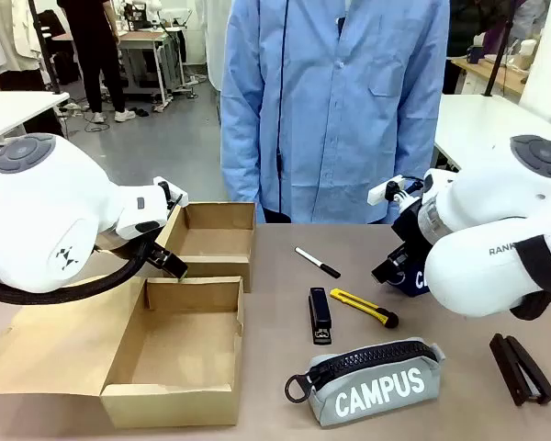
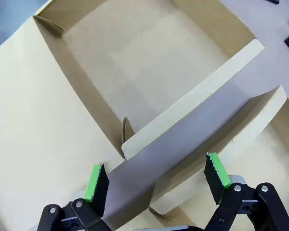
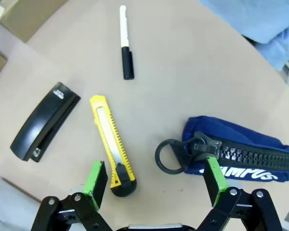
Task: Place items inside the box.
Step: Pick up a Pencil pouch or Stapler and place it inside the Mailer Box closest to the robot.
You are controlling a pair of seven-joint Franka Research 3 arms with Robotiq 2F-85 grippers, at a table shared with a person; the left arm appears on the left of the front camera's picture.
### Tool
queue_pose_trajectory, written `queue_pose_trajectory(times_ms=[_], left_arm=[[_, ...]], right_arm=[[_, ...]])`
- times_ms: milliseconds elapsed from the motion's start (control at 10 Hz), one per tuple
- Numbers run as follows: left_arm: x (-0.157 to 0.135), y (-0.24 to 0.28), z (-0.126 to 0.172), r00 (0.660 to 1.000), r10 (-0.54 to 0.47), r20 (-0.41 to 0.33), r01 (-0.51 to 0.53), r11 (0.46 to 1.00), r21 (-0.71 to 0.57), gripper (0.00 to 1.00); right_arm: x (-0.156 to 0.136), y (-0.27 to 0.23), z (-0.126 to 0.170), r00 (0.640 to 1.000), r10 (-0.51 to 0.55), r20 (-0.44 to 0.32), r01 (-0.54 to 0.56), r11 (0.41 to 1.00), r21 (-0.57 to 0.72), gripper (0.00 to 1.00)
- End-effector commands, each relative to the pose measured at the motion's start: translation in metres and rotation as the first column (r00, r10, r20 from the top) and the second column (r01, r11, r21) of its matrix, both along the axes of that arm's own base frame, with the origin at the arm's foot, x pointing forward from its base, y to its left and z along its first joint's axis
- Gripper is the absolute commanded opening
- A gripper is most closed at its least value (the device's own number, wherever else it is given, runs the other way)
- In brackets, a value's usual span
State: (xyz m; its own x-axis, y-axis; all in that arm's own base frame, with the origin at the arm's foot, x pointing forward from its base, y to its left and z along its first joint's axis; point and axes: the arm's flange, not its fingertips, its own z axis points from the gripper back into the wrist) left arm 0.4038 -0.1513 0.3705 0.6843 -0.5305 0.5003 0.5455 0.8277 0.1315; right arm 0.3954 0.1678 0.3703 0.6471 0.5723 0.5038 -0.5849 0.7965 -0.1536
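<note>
The cardboard box (image 1: pixel 179 354) lies open at the front left, with a second open tray (image 1: pixel 216 241) behind it. My left gripper (image 1: pixel 170 264) hovers over the wall between the two. In the left wrist view that gripper (image 2: pixel 156 180) is open, straddling a cardboard flap (image 2: pixel 192 106) without touching it. My right gripper (image 3: pixel 156 183) is open above the table, between the yellow-black utility knife (image 3: pixel 111 144) and the navy pouch (image 3: pixel 241 151). A black stapler (image 3: pixel 44 122) and the marker pen (image 3: pixel 125 43) lie beyond. The grey CAMPUS pouch (image 1: pixel 372 381) sits at the front.
A second black stapler (image 1: pixel 522 367) lies at the front right. A person in a blue shirt (image 1: pixel 335 110) stands at the far edge of the table. The right arm's body (image 1: pixel 496 239) partly hides the navy pouch in the front view.
</note>
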Motion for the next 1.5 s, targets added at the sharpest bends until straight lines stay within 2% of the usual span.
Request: queue_pose_trajectory(times_ms=[0, 1400], left_arm=[[0.0000, 0.0000, 0.0000, 1.000, 0.000, 0.000, 0.000, 1.000, 0.000, 1.00], [0.0000, 0.0000, 0.0000, 1.000, 0.000, 0.000, 0.000, 1.000, 0.000, 1.00]], right_arm=[[0.0000, 0.0000, 0.0000, 1.000, 0.000, 0.000, 0.000, 1.000, 0.000, 1.00], [0.0000, 0.0001, 0.0000, 1.000, 0.000, 0.000, 0.000, 1.000, 0.000, 1.00]])
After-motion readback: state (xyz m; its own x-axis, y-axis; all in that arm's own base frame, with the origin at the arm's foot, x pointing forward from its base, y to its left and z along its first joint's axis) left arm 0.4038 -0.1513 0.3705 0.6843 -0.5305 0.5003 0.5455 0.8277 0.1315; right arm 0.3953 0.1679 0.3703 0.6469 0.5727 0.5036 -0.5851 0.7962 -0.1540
